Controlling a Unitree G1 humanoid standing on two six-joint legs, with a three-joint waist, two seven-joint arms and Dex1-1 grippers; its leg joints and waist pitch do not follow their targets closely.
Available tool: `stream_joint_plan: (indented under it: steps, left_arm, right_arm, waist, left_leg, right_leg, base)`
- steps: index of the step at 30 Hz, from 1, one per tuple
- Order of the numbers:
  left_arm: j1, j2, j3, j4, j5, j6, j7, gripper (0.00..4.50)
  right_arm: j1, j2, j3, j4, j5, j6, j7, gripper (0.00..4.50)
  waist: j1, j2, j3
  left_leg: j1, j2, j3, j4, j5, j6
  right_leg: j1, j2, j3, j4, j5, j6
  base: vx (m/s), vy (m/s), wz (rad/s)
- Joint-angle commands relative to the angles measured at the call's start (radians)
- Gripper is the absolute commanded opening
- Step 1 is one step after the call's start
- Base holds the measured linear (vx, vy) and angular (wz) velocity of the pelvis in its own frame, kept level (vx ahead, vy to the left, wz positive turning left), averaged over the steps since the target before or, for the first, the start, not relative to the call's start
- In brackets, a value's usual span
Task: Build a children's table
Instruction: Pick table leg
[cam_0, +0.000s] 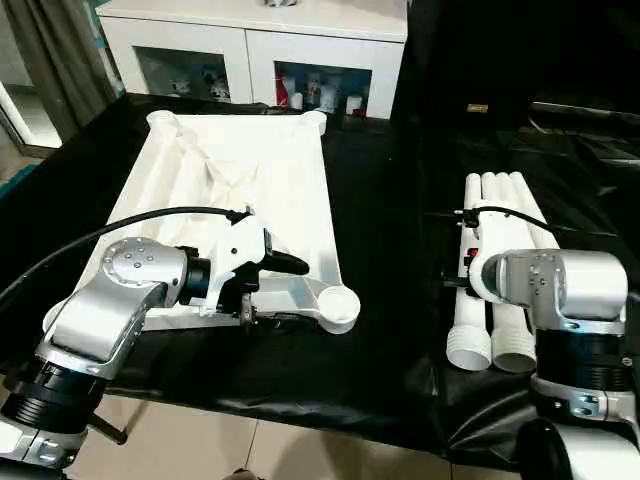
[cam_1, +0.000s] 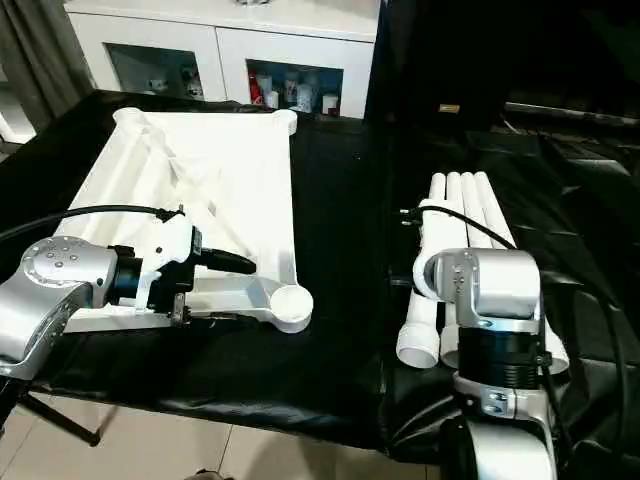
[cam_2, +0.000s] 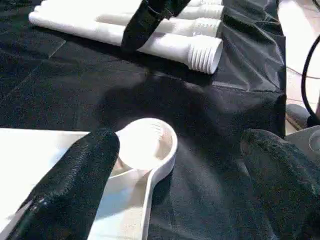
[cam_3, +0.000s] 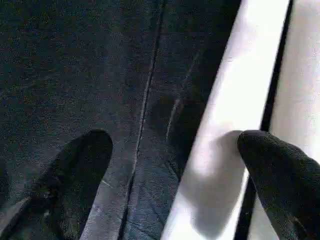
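- The surface (cam_0: 380, 330), draped in black sheeting, carries all the parts; a white glass-doored cabinet (cam_0: 250, 45) stands behind it.
- The tabletop (cam_0: 250, 190) lies underside up on the robot's left, probably so its corner sockets face upward for the legs.
- The four legs (cam_0: 497, 270) lie bundled side by side on the robot's right, threaded ends toward the robot, well apart from the tabletop.
- The left claw (cam_2: 175, 165) is spread wide, empty, one finger over the tabletop's near edge beside the near right socket (cam_2: 147, 142).
- The right claw (cam_3: 175, 160) is open too, straddling the leg nearest the tabletop; whether it touches is hard to tell.
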Motion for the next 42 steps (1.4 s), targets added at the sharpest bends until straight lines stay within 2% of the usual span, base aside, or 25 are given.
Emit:
stream_joint_plan:
  steps: [1,3,12,18,27,28,33,36,37,42]
  left_arm:
    - [-0.011,0.009,-0.012,-0.015,0.002,0.005,0.006,4.41]
    - [-0.011,0.009,-0.012,-0.015,0.002,0.003,0.005,4.41]
    - [-0.007,0.019,-0.017,-0.016,0.003,0.002,-0.003,4.41]
    - [0.002,0.027,-0.034,-0.027,0.008,0.012,-0.014,4.41]
    - [0.0,0.025,-0.055,-0.05,-0.004,0.031,-0.016,4.41]
    - [0.0,0.025,-0.059,-0.053,-0.005,0.033,-0.018,4.41]
    - [-0.001,0.026,-0.068,-0.063,-0.004,0.044,-0.024,4.41]
    - [-0.001,0.027,-0.074,-0.069,-0.004,0.048,-0.025,4.5]
    - [-0.002,0.028,-0.079,-0.075,-0.006,0.055,-0.026,4.5]
    - [-0.006,0.028,-0.091,-0.089,-0.008,0.075,-0.026,4.5]
  right_arm:
    - [-0.021,-0.011,-0.013,-0.012,-0.003,0.015,-0.008,4.5]
    - [-0.027,-0.019,-0.017,-0.014,-0.001,0.018,-0.015,4.5]
    - [-0.027,-0.045,-0.01,0.001,0.008,0.05,-0.007,4.5]
    - [-0.004,-0.002,-0.063,0.036,0.044,0.058,0.008,4.5]
    - [0.007,-0.004,-0.06,0.075,0.051,0.064,0.016,4.5]
    - [0.009,-0.007,-0.058,0.086,0.054,0.066,0.021,4.5]
    - [0.015,-0.011,-0.066,0.132,0.063,0.059,0.02,4.5]
    - [0.016,-0.013,-0.066,0.15,0.062,0.051,0.022,4.22]
    - [0.015,-0.016,-0.062,0.162,0.062,0.045,0.025,4.11]
    - [-0.002,-0.023,-0.061,0.209,0.062,0.019,0.024,3.69]
  waist:
    - [0.003,-0.002,-0.069]
    - [0.003,-0.007,-0.069]
    - [0.004,-0.007,-0.07]
    - [0.005,-0.007,-0.072]
    - [0.006,-0.007,-0.071]
    - [0.005,-0.01,-0.071]
    - [0.008,-0.011,-0.07]
    - [0.007,-0.014,-0.071]
    - [0.007,-0.019,-0.07]
    - [0.008,-0.02,-0.07]
  left_leg:
    - [0.024,0.041,-0.011,-0.062,-0.009,-0.032]
    - [0.025,0.041,-0.01,-0.063,-0.012,-0.028]
    - [0.024,0.04,-0.01,-0.059,0.005,-0.014]
    - [0.024,0.042,-0.01,-0.059,0.005,-0.007]
    - [0.024,0.042,-0.01,-0.059,0.001,-0.015]
    - [0.023,0.042,-0.01,-0.06,0.0,-0.015]
    - [0.024,0.042,-0.009,-0.06,-0.009,-0.015]
    - [0.024,0.042,-0.009,-0.06,-0.004,-0.02]
    - [0.024,0.042,-0.008,-0.06,-0.004,-0.018]
    - [0.025,0.043,-0.008,-0.061,-0.01,-0.021]
  right_leg:
    - [0.047,-0.056,0.045,-0.059,0.146,-0.204]
    - [0.048,-0.056,0.045,-0.06,0.139,-0.207]
    - [0.049,-0.056,0.045,-0.057,0.148,-0.209]
    - [0.048,-0.058,0.044,-0.055,0.145,-0.22]
    - [0.047,-0.058,0.043,-0.057,0.127,-0.217]
    - [0.048,-0.058,0.043,-0.057,0.126,-0.217]
    - [0.047,-0.06,0.043,-0.059,0.101,-0.218]
    - [0.047,-0.059,0.042,-0.058,0.103,-0.216]
    - [0.047,-0.058,0.042,-0.059,0.104,-0.215]
    - [0.046,-0.061,0.042,-0.059,0.086,-0.214]
  base:
    - [0.0,0.0,0.0]
    - [0.0,0.0,0.0]
    - [0.0,0.0,0.0]
    - [0.0,0.0,0.0]
    - [0.0,0.0,0.0]
    - [0.0,0.0,0.0]
    - [0.0,0.0,0.0]
    - [0.0,0.0,0.0]
    - [0.0,0.0,0.0]
    - [0.0,0.0,0.0]
